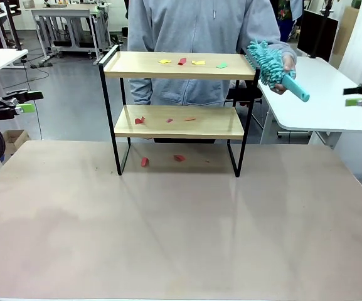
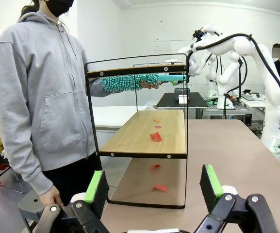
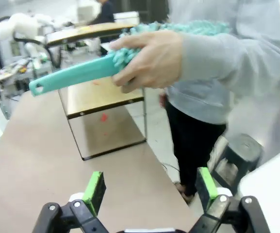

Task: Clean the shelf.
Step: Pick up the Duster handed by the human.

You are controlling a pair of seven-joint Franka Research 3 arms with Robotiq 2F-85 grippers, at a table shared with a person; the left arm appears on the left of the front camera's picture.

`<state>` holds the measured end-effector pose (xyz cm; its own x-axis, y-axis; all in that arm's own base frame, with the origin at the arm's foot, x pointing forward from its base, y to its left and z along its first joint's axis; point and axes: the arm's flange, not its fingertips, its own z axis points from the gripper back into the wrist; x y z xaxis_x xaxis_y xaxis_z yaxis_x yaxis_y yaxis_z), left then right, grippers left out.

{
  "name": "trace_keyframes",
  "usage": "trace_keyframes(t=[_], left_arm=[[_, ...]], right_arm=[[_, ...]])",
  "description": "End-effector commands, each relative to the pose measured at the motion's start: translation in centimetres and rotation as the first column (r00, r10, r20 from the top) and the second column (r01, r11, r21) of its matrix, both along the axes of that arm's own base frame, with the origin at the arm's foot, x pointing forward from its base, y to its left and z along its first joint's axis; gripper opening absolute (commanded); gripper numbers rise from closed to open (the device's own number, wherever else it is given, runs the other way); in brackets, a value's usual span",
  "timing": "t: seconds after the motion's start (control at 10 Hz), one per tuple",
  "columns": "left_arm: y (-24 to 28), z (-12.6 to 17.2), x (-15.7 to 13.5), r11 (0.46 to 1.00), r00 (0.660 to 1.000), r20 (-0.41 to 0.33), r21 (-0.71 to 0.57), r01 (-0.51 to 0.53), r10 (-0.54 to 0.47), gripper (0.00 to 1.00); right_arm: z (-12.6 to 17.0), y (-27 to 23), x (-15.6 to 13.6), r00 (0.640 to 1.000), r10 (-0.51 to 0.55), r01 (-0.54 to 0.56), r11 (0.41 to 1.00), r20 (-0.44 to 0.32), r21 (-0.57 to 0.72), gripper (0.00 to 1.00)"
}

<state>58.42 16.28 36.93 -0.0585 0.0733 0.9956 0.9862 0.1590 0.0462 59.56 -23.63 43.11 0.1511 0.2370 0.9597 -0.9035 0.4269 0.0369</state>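
From the front, the small two-tier shelf [image 1: 137, 64] of light wood boards in a thin black metal frame stands at the far middle of the tan table [image 1: 181, 226]. Small paper scraps [image 1: 182, 61] in yellow, red and green lie on its top board, red ones lie on its lower board, and two more lie on the table between its legs. A person in a grey hooded top [image 1: 193, 37] stands just behind the shelf. Their hand [image 1: 287, 65] holds a fluffy teal duster with a smooth teal handle [image 1: 267, 63] against the right end of the top board. My left gripper [image 1: 30, 101] hangs well to the left of the shelf and my right gripper [image 1: 354, 97] well to its right, both with jaws apart and nothing between them. Along my left wrist, the left gripper [image 2: 153, 187] is spread wide and empty, with the shelf [image 2: 140, 141] end-on ahead of it. Red scraps [image 2: 155, 137] sit on the lower board and under it, and the duster [image 2: 127, 82] lies along the top board in the person's hand [image 2: 152, 85]. Along my right wrist, the right gripper [image 3: 149, 188] is likewise wide apart and empty. Beyond it the hand [image 3: 152, 56] grips the duster [image 3: 74, 76] just in front of the shelf [image 3: 89, 97], with the handle pointing away from the person.
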Motion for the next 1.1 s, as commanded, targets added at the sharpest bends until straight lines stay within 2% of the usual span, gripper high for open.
trace_keyframes(t=[0.0, 0.1, 0.2, 0.3, 0.4, 0.5, 0.6, 0.7, 0.8, 0.9, 1.0], left_arm=[[0.0, 0.2, 0.0, 1.0, 1.0, 0.014, 0.005, -0.005, 0.005, 1.0], [0.0, 0.2, 0.0, 1.0, 1.0, 0.014, 0.005, -0.005, 0.005, 1.0], [0.0, 0.2, 0.0, 1.0, 1.0, 0.014, 0.005, -0.005, 0.005, 1.0], [0.0, 0.2, 0.0, 1.0, 1.0, 0.014, 0.005, -0.005, 0.005, 1.0], [0.0, 0.2, 0.0, 1.0, 1.0, 0.014, 0.005, -0.005, 0.005, 1.0], [0.0, 0.2, 0.0, 1.0, 1.0, 0.014, 0.005, -0.005, 0.005, 1.0], [0.0, 0.2, 0.0, 1.0, 1.0, 0.014, 0.005, -0.005, 0.005, 1.0], [0.0, 0.2, 0.0, 1.0, 1.0, 0.014, 0.005, -0.005, 0.005, 1.0], [0.0, 0.2, 0.0, 1.0, 1.0, 0.014, 0.005, -0.005, 0.005, 1.0], [0.0, 0.2, 0.0, 1.0, 1.0, 0.014, 0.005, -0.005, 0.005, 1.0], [0.0, 0.2, 0.0, 1.0, 1.0, 0.014, 0.005, -0.005, 0.005, 1.0]], right_arm=[[6.2, 2.8, -3.1, 0.988, -0.125, 0.118, 0.989, -0.093, -0.084, 1.0], [9.5, 4.2, -4.1, 0.97, -0.196, 0.178, 0.976, -0.145, -0.123, 1.0], [11.9, 5.8, -4.6, 0.939, -0.316, 0.294, 0.943, -0.135, -0.157, 1.0], [13.7, 7.5, -5.4, 0.929, -0.335, 0.304, 0.933, -0.155, -0.195, 1.0], [15.6, 9.8, -6.5, 0.876, -0.408, 0.349, 0.904, -0.255, -0.246, 1.0], [17.6, 12.2, -7.2, 0.861, -0.435, 0.357, 0.886, -0.265, -0.294, 1.0], [19.9, 15.1, -8.0, 0.836, -0.493, 0.402, 0.848, -0.238, -0.345, 1.0], [20.7, 17.1, -8.7, 0.854, -0.476, 0.377, 0.845, -0.21, -0.38, 1.0], [21.6, 19.3, -9.0, 0.855, -0.479, 0.363, 0.828, -0.2, -0.428, 1.0], [22.0, 20.9, -8.7, 0.838, -0.519, 0.396, 0.791, -0.169, -0.466, 1.0], [21.8, 20.8, -8.6, 0.839, -0.53, 0.428, 0.784, -0.125, -0.45, 1.0]])
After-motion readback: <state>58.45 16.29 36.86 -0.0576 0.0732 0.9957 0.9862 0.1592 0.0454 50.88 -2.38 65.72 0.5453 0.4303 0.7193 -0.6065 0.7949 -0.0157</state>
